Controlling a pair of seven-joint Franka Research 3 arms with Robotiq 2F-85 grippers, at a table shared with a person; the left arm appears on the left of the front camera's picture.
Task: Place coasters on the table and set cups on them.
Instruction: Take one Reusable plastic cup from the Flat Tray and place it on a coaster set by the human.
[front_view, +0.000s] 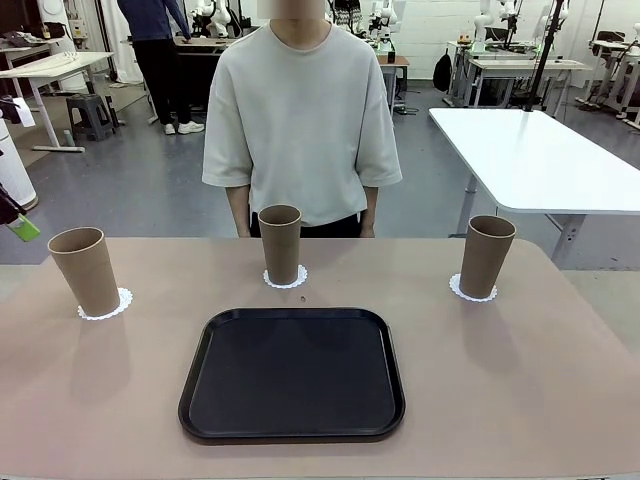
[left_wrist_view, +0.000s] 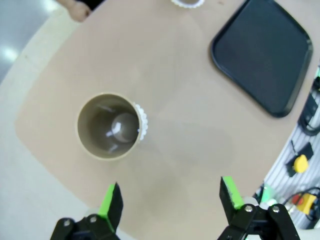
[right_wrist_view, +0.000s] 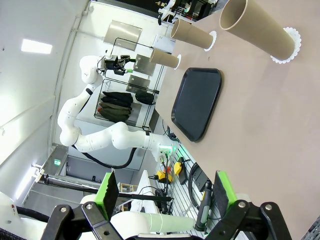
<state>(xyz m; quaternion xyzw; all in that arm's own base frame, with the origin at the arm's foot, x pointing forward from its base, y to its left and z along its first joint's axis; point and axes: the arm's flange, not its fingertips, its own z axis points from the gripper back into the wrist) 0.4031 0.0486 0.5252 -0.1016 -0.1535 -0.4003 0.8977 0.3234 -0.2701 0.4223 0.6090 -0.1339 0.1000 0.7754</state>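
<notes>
Three tan cups stand upright on the beige table (front_view: 500, 380), each on a white lacy coaster: left cup (front_view: 86, 268) on its coaster (front_view: 105, 305), middle cup (front_view: 280, 243) and right cup (front_view: 485, 255). My left gripper (left_wrist_view: 170, 197) hangs open high above the left cup (left_wrist_view: 109, 126), looking down into it, with nothing between its fingers. That cup's coaster (left_wrist_view: 143, 122) peeks out from under it. My right gripper (right_wrist_view: 165, 190) is open and empty, well back from the right cup (right_wrist_view: 257, 27) and its coaster (right_wrist_view: 292, 47).
A black tray (front_view: 292, 373) lies bare at the table's near middle. A person (front_view: 300, 110) stands at the far edge behind the middle cup, arms down. A white table (front_view: 530, 150) stands behind at the right.
</notes>
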